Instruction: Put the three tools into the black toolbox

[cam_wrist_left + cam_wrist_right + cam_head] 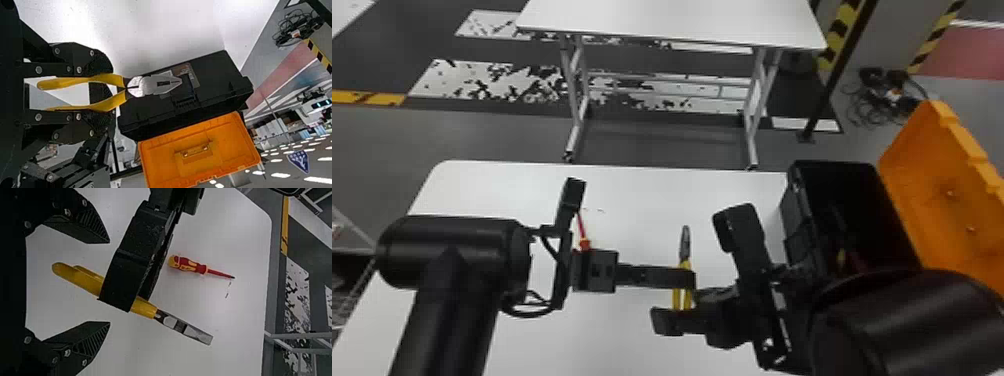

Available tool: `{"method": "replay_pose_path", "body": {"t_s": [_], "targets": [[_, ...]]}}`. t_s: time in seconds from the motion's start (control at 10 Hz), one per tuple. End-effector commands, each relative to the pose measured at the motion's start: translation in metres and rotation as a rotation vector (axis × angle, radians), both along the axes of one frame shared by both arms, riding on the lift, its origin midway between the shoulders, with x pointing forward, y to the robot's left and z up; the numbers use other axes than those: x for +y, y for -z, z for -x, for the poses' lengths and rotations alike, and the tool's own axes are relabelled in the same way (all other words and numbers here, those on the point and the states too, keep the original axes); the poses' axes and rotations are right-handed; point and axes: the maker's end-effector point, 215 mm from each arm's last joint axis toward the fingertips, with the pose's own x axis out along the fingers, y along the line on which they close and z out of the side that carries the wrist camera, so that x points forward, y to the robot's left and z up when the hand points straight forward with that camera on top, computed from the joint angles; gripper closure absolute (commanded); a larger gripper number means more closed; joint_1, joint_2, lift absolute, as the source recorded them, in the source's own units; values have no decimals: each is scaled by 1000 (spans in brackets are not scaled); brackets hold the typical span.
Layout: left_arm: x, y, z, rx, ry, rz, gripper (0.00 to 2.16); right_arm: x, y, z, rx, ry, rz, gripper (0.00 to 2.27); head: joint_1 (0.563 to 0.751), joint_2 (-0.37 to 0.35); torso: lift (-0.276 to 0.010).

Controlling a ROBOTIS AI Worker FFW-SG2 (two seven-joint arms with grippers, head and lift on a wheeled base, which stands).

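My left gripper (685, 281) is shut on the yellow-handled pliers (685, 245), holding them over the table, jaws pointing away. In the left wrist view the pliers (147, 86) have their handles between the fingers of my left gripper (103, 89). My right gripper (682, 306) is open around the handle ends; in its wrist view the pliers' handle ends reach between my right gripper's fingers. A red-and-yellow screwdriver (584, 244) lies on the table, partly hidden behind the left arm. The black toolbox (832, 169) stands open at the right, something yellow and red inside.
The toolbox's orange lid (927, 165) leans open on its right side. The right arm (897, 320) covers the box's near part. A second white table (672, 20) stands farther back, and cables (882, 95) lie on the floor behind the box.
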Motion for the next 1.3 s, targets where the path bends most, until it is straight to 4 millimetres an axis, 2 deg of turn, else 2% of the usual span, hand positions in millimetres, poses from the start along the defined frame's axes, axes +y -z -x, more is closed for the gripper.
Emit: {"method": "replay_pose_path", "body": {"t_s": [0.0,0.1,0.4,0.8,0.9,1.0,1.1,1.2], "targets": [[-1,0,0,1,-1,4,1865,0,2,1,11,-2,3,1892,695,-44,-51],[-1,1,0,6,0,5,1865,-1,3,2,14,0,3,2240,695,-42,-51],[-1,3,0,6,0,6,1865,-10,10,5,12,20,46,2250,695,-49,-51],[-1,3,0,8,0,6,1845,-13,12,8,9,23,60,2246,695,-63,-51],[-2,1,-1,5,3,16,1389,-14,12,8,9,24,63,2246,695,-64,-51],[-2,0,-2,1,3,27,535,-13,12,8,9,23,62,2246,695,-65,-51],[-2,-4,-3,-5,1,43,-1,-14,12,8,8,25,65,2246,695,-67,-51],[-2,-4,-3,-5,1,43,-1,-14,11,8,6,26,65,2246,695,-68,-51]]}}
